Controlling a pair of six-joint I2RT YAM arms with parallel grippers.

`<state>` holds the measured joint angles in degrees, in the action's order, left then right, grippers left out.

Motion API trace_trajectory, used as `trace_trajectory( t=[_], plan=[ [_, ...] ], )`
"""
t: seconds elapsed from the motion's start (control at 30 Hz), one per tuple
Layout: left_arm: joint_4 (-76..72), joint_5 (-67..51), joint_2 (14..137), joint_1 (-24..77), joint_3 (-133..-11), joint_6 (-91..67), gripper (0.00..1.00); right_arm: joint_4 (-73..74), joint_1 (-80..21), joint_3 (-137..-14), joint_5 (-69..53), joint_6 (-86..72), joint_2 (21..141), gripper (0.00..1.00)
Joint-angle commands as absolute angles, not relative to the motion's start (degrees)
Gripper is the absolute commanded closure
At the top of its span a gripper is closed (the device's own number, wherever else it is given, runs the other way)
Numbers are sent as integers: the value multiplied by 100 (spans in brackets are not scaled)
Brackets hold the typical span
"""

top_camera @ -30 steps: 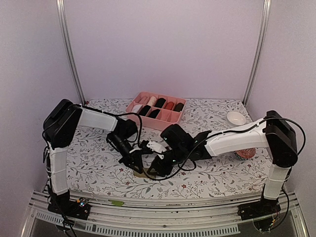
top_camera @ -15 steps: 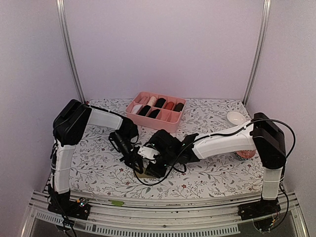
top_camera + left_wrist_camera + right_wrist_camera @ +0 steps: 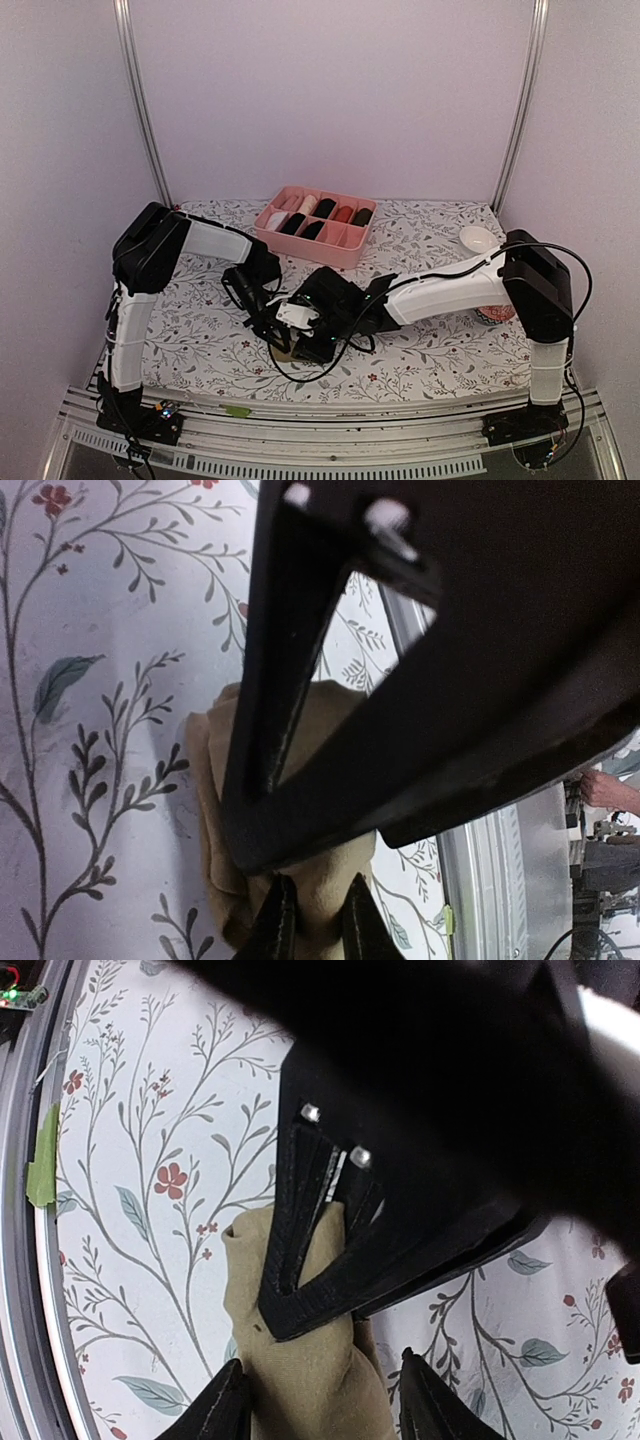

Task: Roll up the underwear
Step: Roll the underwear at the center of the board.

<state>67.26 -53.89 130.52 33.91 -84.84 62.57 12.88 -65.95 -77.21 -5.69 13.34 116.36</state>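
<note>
From above, both arms meet at the bench's (image 3: 430, 362) near middle, over the olive-brown underwear (image 3: 284, 352). Left wrist view: the left pincer (image 3: 314, 926) is nipped almost closed on a fold of it. Right wrist view: the right pincer (image 3: 322, 1410) stands half open, astride the cloth.

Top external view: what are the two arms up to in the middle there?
Both arms are working on the olive-brown underwear, bunched on the table near its front edge. The left claw is pinched shut on the fabric. The right claw stands open astride the bundle. The pink box behind holds rolled pieces.
</note>
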Motion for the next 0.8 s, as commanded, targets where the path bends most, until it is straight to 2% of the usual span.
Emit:
trace_trajectory(
  t=[0.0, 0.1, 0.13, 0.17, 0.33, 0.4, 0.5, 0.57, 0.67, 0.77],
  plan=[
    [6517, -4562, 13420, 3453, -8386, 6100, 100, 1330, -6817, -7485, -1138, 1536, 11844, 49],
    [6504, -4562, 13411, 3445, -8363, 6099, 100, 1236, -6812, -7259, -1231, 1411, 11736, 49],
    [6504, -4562, 13412, 3445, -8359, 6100, 100, 1205, -6813, -7186, -1260, 1367, 11711, 52],
    [6504, -4562, 13404, 3445, -8364, 6100, 100, 1194, -6811, -7147, -1261, 1349, 11711, 57],
    [6414, -4677, 13297, 3409, -8349, 6058, 97, 1187, -6781, -7160, -1399, 1278, 11750, 100],
    [6269, -4775, 13124, 3343, -8289, 5974, 88, 1174, -6715, -7164, -1597, 1162, 11760, 100],
    [5931, -4877, 12676, 3125, -8152, 5758, 66, 1165, -6483, -7089, -2098, 820, 11730, 100],
    [5519, -4943, 12202, 2844, -7965, 5549, 55, 1125, -6311, -7000, -2507, 472, 11681, 100],
    [4534, -5093, 11133, 2314, -7352, 5124, 45, 1050, -6033, -6970, -3116, 97, 11697, 100],
    [3335, -4800, 9747, 2090, -6389, 4809, 41, 976, -5784, -7001, -3734, -402, 11873, 100]
  ],
)
